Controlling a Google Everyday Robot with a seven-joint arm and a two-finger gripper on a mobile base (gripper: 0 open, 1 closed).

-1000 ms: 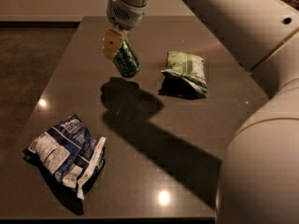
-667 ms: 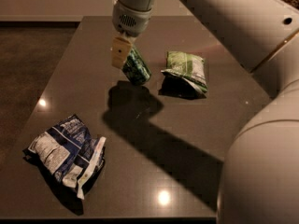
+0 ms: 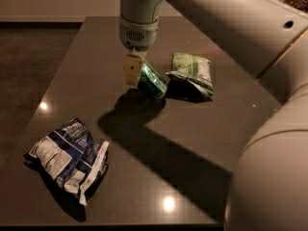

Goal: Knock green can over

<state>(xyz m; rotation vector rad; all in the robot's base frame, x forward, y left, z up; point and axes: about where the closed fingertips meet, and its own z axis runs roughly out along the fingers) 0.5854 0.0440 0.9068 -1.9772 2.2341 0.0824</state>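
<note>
The green can point(image 3: 153, 80) is on the dark table point(image 3: 72, 81), near the middle of its far half. It is tilted steeply, its top end leaning to the upper left against my gripper. My gripper point(image 3: 134, 74) hangs from the pale wrist above and touches the can's left upper side. The can's lower right end rests on the table, close to the green snack bag.
A crinkled green-and-white snack bag point(image 3: 192, 71) lies just right of the can. A blue-and-white bag point(image 3: 67, 158) lies at the front left. My large pale arm point(image 3: 269, 143) fills the right side and casts a broad shadow across the table's middle.
My gripper has moved right and toward the front, pushing the can along. The can has tipped further over and now lies closer to the green snack bag.
</note>
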